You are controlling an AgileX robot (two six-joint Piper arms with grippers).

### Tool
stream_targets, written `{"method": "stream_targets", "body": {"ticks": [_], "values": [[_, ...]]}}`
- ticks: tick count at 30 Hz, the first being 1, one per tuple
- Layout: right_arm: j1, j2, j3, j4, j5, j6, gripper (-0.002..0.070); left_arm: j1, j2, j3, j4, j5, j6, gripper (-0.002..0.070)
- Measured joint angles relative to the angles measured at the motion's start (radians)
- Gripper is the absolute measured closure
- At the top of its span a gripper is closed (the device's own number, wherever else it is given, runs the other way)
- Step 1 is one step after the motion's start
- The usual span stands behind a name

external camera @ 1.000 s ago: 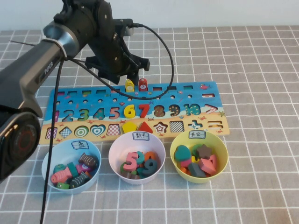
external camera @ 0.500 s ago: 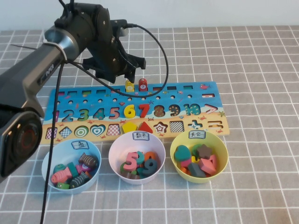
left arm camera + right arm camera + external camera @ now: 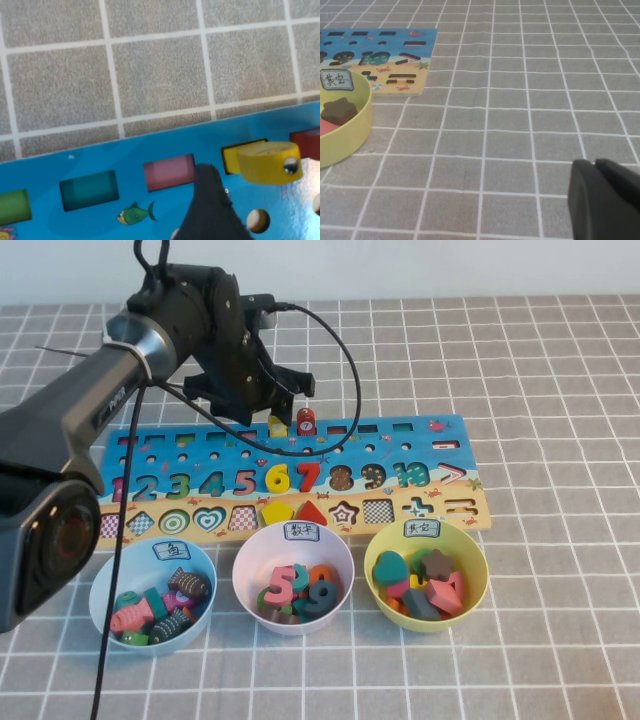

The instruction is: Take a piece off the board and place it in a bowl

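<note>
Just under the left gripper (image 3: 268,403), whose jaws stand wide with nothing between them, the yellow fish piece (image 3: 277,426) sits upright in a slot at the far edge of the board (image 3: 430,465), a red piece (image 3: 305,421) a small gap away at its side. The blue bowl (image 3: 105,585) lies well nearer the robot. The right gripper (image 3: 602,200) hangs off to the side above bare cloth; its jaws look pressed together.

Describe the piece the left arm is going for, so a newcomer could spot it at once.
Find the long puzzle board above three bowls. Along its far blue edge two small pieces stand side by side, under the open left gripper. The target is the yellow fish piece; its neighbour, the red piece, differs by colour.
</note>
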Motion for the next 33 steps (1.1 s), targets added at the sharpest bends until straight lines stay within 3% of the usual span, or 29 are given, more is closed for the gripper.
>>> {"method": "stream_targets", "body": {"ticks": [33], "values": [[0.0,0.0,0.0,0.0,0.0,0.0,0.0694,0.0,0.032,0.0,0.0,-0.061,0.0,0.0279]]}}
